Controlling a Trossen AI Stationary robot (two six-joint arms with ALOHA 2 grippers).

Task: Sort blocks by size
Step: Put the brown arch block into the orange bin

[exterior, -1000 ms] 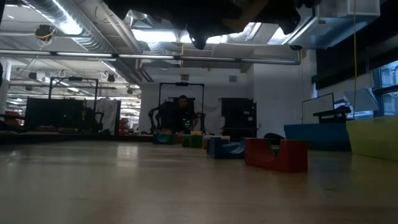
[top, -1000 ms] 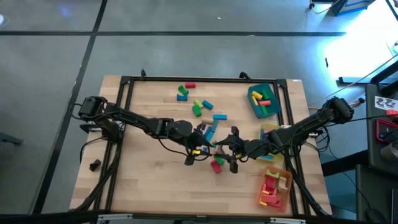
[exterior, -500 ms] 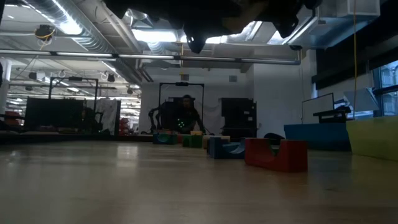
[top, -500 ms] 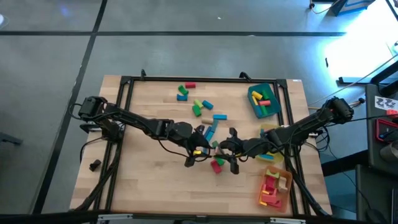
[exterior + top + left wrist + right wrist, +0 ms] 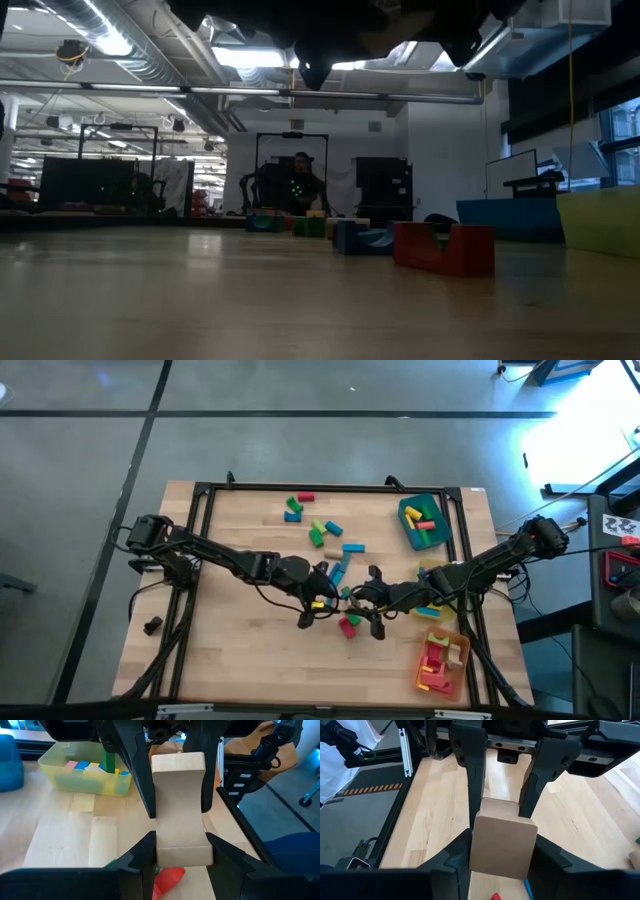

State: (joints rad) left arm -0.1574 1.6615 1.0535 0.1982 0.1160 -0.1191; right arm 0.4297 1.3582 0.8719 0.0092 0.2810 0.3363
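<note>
Held piece: a plain wood block [image 5: 179, 810] hangs between my two tools above the middle of the desk, toward its near edge; both grasp it at once, one at each end, so I judge this a handover.
Left tool [image 5: 180, 851]: clenched on one end of the plain wood block, fingers flat on its two sides.
Right tool [image 5: 502, 851]: clamped on the opposite end, facing my left tool head-on.
Why so: I judge my right arm the one that can reach the trays along the right edge.
Below: a red block [image 5: 348, 626] lies on the desk [image 5: 240, 640] just under the grip, with loose blocks just behind.
Room: bare wood toward the near-left corner.
Right edge: orange tray [image 5: 441, 663] near the front, yellow tray [image 5: 87, 774] mid, both holding blocks.
Far: teal tray [image 5: 424, 521] at the far-right corner; scattered blocks [image 5: 300, 507] toward the far edge.
</note>
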